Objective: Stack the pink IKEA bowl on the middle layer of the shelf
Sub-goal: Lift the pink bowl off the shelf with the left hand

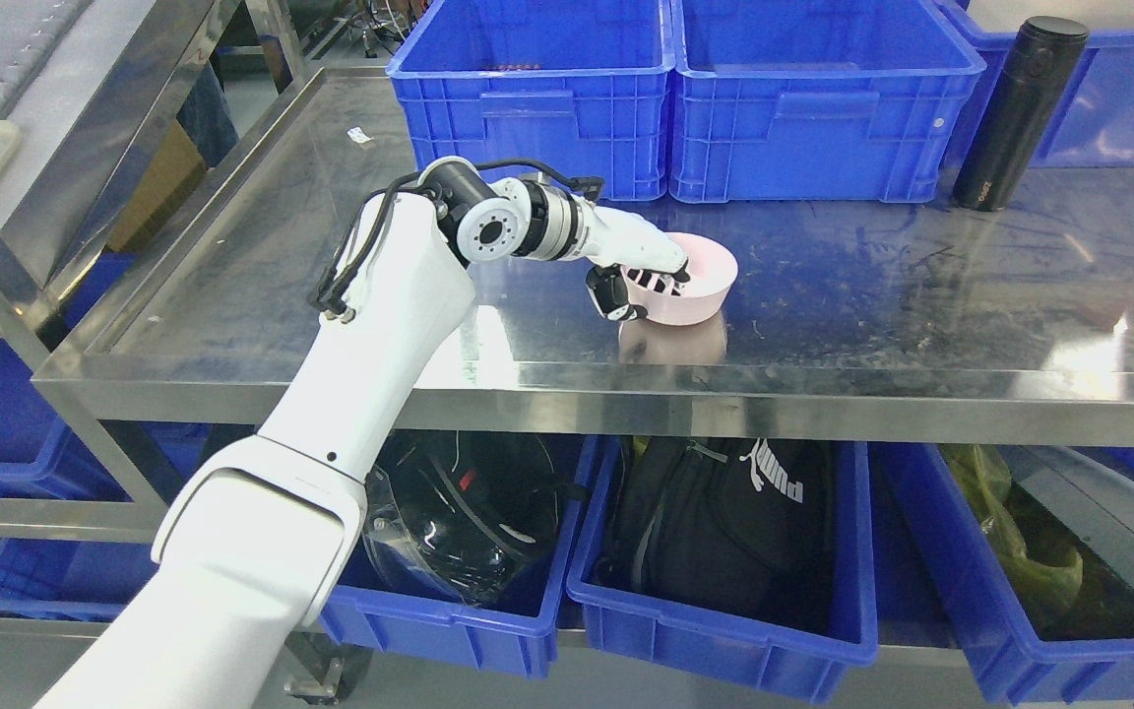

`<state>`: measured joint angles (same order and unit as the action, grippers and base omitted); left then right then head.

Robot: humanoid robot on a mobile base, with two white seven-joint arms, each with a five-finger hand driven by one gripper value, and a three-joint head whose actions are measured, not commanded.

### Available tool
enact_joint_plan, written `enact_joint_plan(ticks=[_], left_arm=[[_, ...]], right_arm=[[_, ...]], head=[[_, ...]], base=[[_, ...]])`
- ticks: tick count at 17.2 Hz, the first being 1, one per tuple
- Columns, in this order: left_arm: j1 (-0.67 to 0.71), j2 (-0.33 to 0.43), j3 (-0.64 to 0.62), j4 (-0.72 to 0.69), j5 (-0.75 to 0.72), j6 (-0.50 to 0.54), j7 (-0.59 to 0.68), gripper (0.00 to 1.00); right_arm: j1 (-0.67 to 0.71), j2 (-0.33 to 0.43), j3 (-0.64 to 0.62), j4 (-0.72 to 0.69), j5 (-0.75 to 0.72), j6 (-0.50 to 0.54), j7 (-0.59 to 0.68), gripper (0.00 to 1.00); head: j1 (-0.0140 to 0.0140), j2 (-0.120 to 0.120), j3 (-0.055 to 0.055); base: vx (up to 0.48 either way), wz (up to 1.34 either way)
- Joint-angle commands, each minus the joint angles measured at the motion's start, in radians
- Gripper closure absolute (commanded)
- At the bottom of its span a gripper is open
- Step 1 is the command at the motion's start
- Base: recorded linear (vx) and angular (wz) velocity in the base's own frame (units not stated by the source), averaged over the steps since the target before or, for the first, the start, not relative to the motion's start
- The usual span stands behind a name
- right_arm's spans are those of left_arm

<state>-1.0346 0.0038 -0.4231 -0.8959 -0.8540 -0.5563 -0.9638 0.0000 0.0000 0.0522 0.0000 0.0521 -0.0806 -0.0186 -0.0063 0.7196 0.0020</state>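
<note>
A pink bowl [700,286] rests upright on the steel shelf [872,286] near its front edge. My left hand [644,283] reaches in from the lower left and grips the bowl's left rim. Its fingers [661,281] dip inside the bowl while the thumb presses on the outer wall. The left part of the rim is hidden under the hand. No other bowl shows on this shelf. The right arm is out of the picture.
Two blue crates [537,94] [818,94] stand side by side at the shelf's back, and a black flask [1018,113] stands at the right. Blue bins [724,551] with bags and a helmet sit on the layer below. A shelf post [85,118] rises at left.
</note>
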Motion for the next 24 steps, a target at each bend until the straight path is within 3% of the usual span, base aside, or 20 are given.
enact_joint_plan(ticks=[1, 7, 13, 24], left_arm=[[-0.001, 0.014, 0.326, -0.046, 0.007, -0.114, 0.000, 1.00], [0.076, 0.014, 0.421, -0.352, 0.134, -0.165, -0.001, 1.00], [0.243, 0.014, 0.429, -0.570, 0.223, -0.229, 0.026, 1.00], [0.389, 0.014, 0.225, -0.624, 0.311, -0.229, 0.082, 1.00]], right_arm=[[0.005, -0.017, 0.000, -0.017, 0.000, -0.001, 0.000, 0.00], [0.003, -0.017, 0.000, -0.017, 0.000, -0.001, 0.000, 0.00], [0.005, -0.017, 0.000, -0.017, 0.000, -0.001, 0.000, 0.00], [0.003, -0.017, 0.000, -0.017, 0.000, -0.001, 0.000, 0.00]], head=[[0.0000, 0.000, 0.000], [0.0000, 0.000, 0.000], [0.0000, 0.000, 0.000], [0.0000, 0.000, 0.000]], base=[[0.000, 0.00], [0.000, 0.00], [0.006, 0.05], [-0.022, 0.92]])
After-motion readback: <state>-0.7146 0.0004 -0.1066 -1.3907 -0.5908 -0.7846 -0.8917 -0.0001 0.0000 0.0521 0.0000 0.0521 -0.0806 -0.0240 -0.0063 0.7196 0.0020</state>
